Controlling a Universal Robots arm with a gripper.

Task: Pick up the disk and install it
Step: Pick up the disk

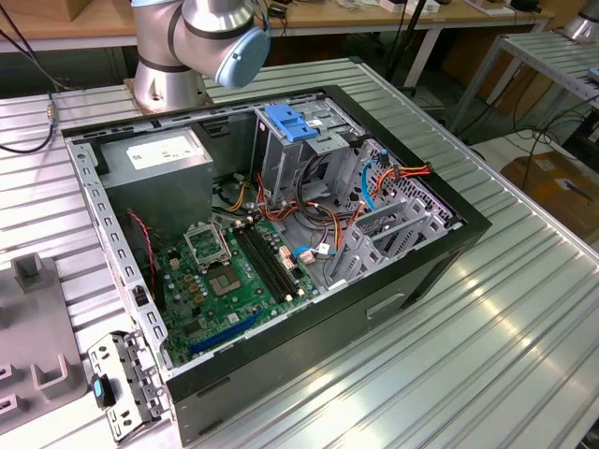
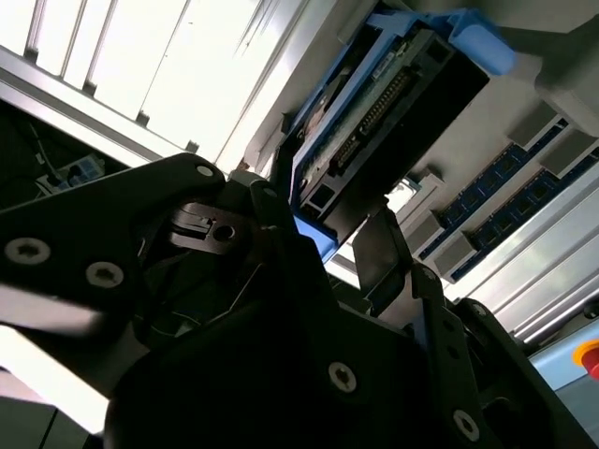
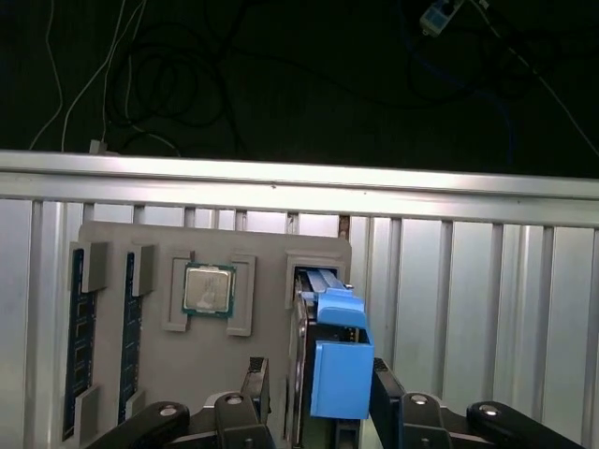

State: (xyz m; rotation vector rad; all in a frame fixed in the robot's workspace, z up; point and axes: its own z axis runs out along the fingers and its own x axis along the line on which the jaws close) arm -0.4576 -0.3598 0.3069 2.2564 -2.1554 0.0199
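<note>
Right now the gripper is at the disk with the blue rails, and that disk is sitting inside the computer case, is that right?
Not quite. The gripper is at the disk with the blue rails, but that disk is not inside the computer case: it stands on edge in the grey tray, beside the processor chip, as the first wrist view shows.

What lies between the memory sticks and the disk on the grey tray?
A processor chip, in its own recess of the tray; the first wrist view shows it.

The white sticker [image 1: 161, 152] on the power supply [image 1: 150, 198] carries print too small to read; nothing else is legible.
</note>
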